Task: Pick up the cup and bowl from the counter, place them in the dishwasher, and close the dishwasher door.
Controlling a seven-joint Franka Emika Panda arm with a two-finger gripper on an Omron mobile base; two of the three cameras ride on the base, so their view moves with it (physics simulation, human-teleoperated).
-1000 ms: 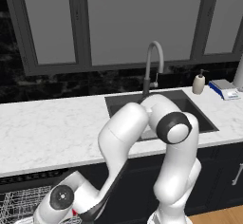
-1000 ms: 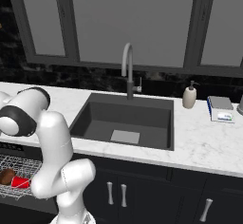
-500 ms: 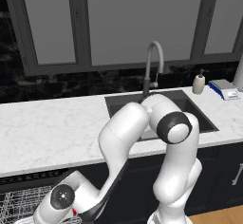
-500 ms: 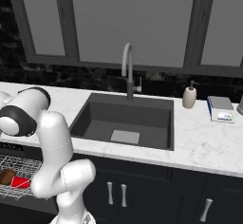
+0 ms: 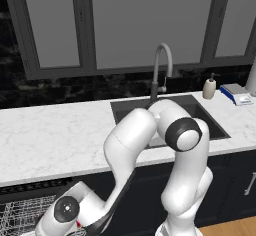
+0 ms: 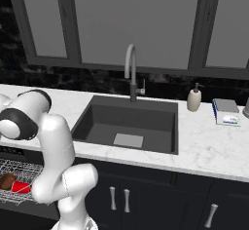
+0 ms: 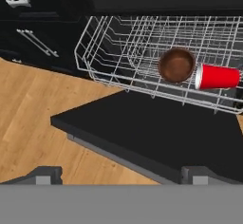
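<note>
The dishwasher (image 7: 156, 0) stands open, its white wire rack (image 7: 118, 42) pulled out over the lowered dishwasher door (image 7: 156, 128). In the rack the reddish-brown bowl (image 7: 176, 65) rests beside the red cup (image 7: 218, 77), which lies on its side to the bowl's right. Bowl (image 6: 7, 181) and cup (image 6: 20, 187) also show in the rack at the lower left of the right base view. My gripper (image 7: 122, 176) hangs open and holds nothing, low over the door's outer edge, well back from the rack. The white counter (image 5: 50, 135) runs above the dishwasher.
A dark sink (image 6: 129, 122) with a curved faucet (image 6: 130, 68) is set in the counter. A soap dispenser (image 6: 194, 100) and a small box (image 6: 226, 112) stand to its right. Dark cabinet doors with bar handles (image 7: 38, 42) flank the dishwasher above wooden floor (image 7: 33, 123).
</note>
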